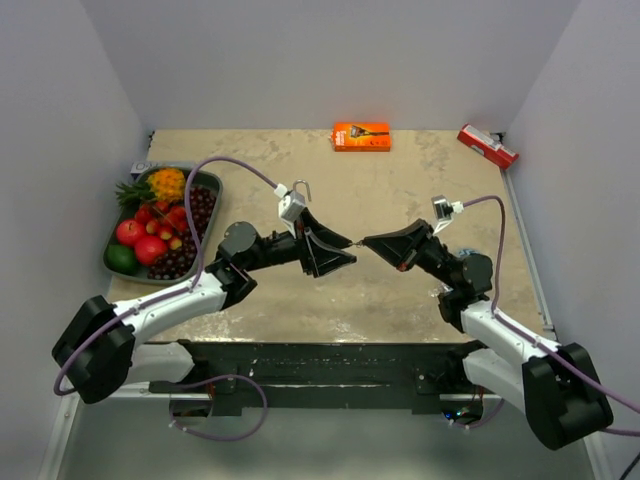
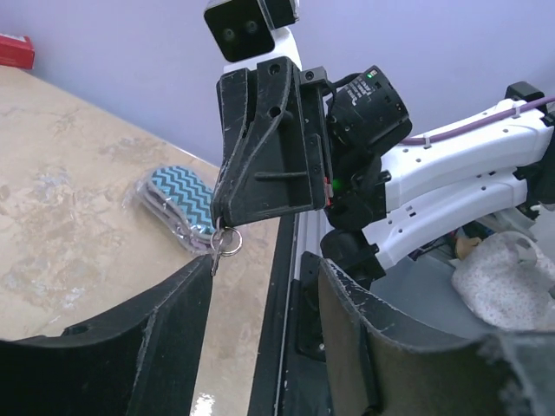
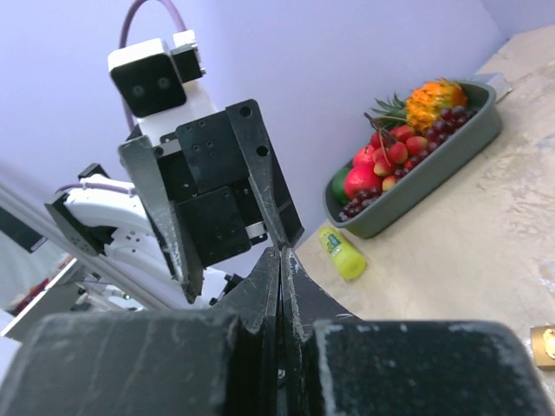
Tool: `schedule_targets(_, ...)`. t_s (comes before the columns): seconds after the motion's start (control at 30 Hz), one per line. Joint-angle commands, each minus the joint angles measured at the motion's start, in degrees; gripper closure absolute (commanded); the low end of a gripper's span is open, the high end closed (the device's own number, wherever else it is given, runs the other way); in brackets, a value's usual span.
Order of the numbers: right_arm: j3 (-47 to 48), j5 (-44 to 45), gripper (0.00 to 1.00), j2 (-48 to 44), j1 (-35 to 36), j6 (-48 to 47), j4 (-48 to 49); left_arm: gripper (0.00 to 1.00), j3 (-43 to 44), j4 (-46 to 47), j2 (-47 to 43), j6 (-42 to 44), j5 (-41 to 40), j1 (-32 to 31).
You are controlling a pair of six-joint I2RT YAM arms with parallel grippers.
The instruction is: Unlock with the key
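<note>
Right pincer (image 2: 224, 218) is clamped shut on the key (image 2: 226, 243), with the ring dangling off its tip. It's held up over the table (image 1: 400, 300), I'd guess so you can hand it across. Your left pincer (image 2: 264, 269) meets it nose to nose, jaws apart either side of the key and not pinching it. That brass thing (image 3: 544, 345) on the table might be the lock, can't tell.

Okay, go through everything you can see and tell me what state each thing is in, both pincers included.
Right pincer: shut on the key.
Key: dangling on its ring at that tip.
Left pincer: open, facing the right pincer's tip.
Fruit tray: full.
Orange box: lying flat.
Chevron pouch: lying flat.
</note>
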Motion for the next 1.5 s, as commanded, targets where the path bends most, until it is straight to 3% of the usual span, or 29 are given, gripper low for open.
schedule_targets(0.0, -0.45, -2.06, 1.0, 1.69, 0.25, 3.27, 9.48, 0.47, 0.93, 6.82, 0.82, -2.57, 2.43, 0.13)
schedule_targets(0.13, -0.54, -2.32, 1.0, 1.52, 0.16, 2.66, 8.88, 0.6, 0.93, 7.52, 1.26, -3.28, 2.08, 0.13)
schedule_targets(0.4, 0.16, -2.68, 1.0, -1.99, 0.16, -3.22, -1.22, 0.74, 1.63, 7.08, 2.23, -3.98, -0.64, 0.13)
schedule_targets(0.63, 2.09, -3.64, 1.0, -3.84, 0.25, -8.5, -10.28, 0.98, 2.6, 5.77, 2.85, -3.55, -1.17, 0.13)
schedule_targets(0.8, 4.38, -5.05, 1.0, -5.68, 0.16, -14.98, -22.54, 1.0, 4.27, -0.02, 1.97, -1.0, -1.26, 0.13)
schedule_targets(0.9, 7.54, -4.79, 0.89, -8.31, 0.16, -21.04, -34.14, 1.0, 6.63, -9.67, 0.74, 2.51, -0.91, 0.22)
schedule_targets(0.97, 9.91, -4.52, 0.67, -10.24, 0.16, -24.05, -39.36, 1.0, 8.92, -19.08, -0.4, 5.94, -0.21, 0.31)
schedule_targets(1.07, 12.11, -5.92, 0.45, -11.22, 0.24, -28.44, -45.7, 1.0, 12.43, -32.7, -1.28, 10.51, 2.51, 0.31)
schedule_targets(1.23, 15.45, -12.33, 0.37, -10.26, 0.16, -36.71, -57.31, 1.0, 17.28, -54.39, -0.93, 19.98, 11.39, 0.31)
schedule_targets(1.47, 14.05, -16.74, 0.46, -9.82, 3.31, -33.99, -54.94, 1.0, 22.63, -75.6, 1.52, 35.47, 18.25, 0.31)
